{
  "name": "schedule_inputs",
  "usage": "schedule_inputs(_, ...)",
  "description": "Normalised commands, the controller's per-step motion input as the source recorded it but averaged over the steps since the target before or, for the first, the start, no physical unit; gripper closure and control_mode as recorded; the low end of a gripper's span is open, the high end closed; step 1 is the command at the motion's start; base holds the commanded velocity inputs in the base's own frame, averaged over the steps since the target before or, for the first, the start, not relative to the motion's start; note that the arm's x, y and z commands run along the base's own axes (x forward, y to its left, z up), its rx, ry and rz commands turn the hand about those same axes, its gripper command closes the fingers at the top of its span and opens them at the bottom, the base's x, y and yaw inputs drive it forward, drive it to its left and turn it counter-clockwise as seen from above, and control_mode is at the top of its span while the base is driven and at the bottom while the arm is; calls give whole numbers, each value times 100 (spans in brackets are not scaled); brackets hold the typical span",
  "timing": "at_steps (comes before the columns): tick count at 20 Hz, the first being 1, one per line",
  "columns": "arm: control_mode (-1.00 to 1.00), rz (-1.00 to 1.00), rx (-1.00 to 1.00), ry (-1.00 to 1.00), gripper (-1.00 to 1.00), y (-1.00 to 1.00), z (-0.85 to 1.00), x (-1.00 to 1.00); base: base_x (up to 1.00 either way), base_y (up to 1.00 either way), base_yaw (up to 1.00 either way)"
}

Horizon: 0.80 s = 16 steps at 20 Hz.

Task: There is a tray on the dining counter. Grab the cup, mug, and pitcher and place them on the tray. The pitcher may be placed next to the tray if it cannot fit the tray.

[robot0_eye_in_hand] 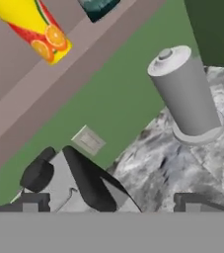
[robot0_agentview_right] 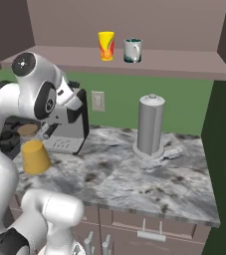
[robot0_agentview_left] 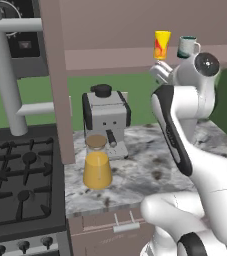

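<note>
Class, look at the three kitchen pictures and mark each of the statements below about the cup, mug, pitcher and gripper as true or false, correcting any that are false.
1. The cup stands on the shelf beside the mug. True.
2. The pitcher is lying on its side on the stove. False: it stands upright on the marbled worktop, in front of the coffee machine.
3. The gripper holds the mug. False: its jaws are open and empty, and the mug sits on the shelf.
4. A grey upright cylinder stands on the worktop. True.
5. The pitcher holds orange-yellow liquid. True.
</note>
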Motion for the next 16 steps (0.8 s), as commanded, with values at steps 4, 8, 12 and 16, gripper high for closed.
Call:
schedule_inputs(4,-100,-31,21,-18,-100,0,14,-1,0,0,0)
schedule_inputs(8,-100,-28,17,-18,-100,0,13,0,0,0,0)
schedule_inputs(12,-100,-13,19,-13,-100,-7,26,0,0,0,0)
schedule_inputs(16,-100,-2,22,-4,-100,-29,46,0,0,0,0)
